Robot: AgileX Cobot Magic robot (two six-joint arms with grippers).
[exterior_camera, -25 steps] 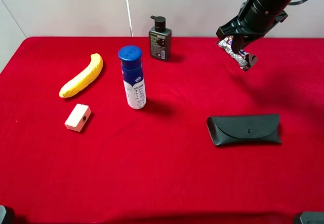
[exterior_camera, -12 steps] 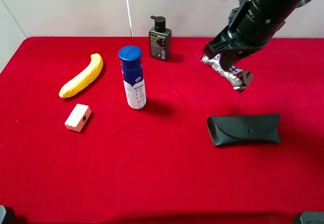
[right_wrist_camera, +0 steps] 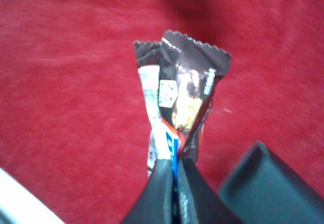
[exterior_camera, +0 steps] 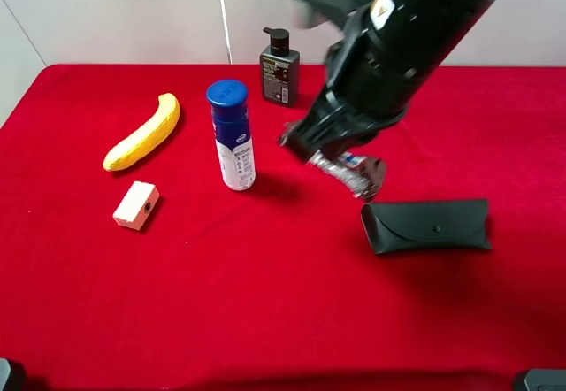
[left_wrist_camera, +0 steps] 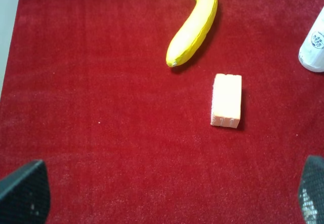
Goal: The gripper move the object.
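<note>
Glossy candy wrapper (right_wrist_camera: 183,96), matt red cloth (exterior_camera: 265,307)

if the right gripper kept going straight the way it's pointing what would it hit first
Probably the red tablecloth: the right gripper, shut on the shiny brown-and-white candy bar, points down at bare cloth beside the black glasses case. Depth is unclear; it might clip the case.

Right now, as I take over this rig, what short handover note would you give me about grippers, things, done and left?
Right gripper: shut on the small candy bar in a shiny brown-and-white wrapper, over the red tablecloth between the blue-capped white bottle and the black glasses case.
Left gripper: open, empty, white rectangular block in its view.
Done: bar grasped.
To do: set it down, release.
</note>
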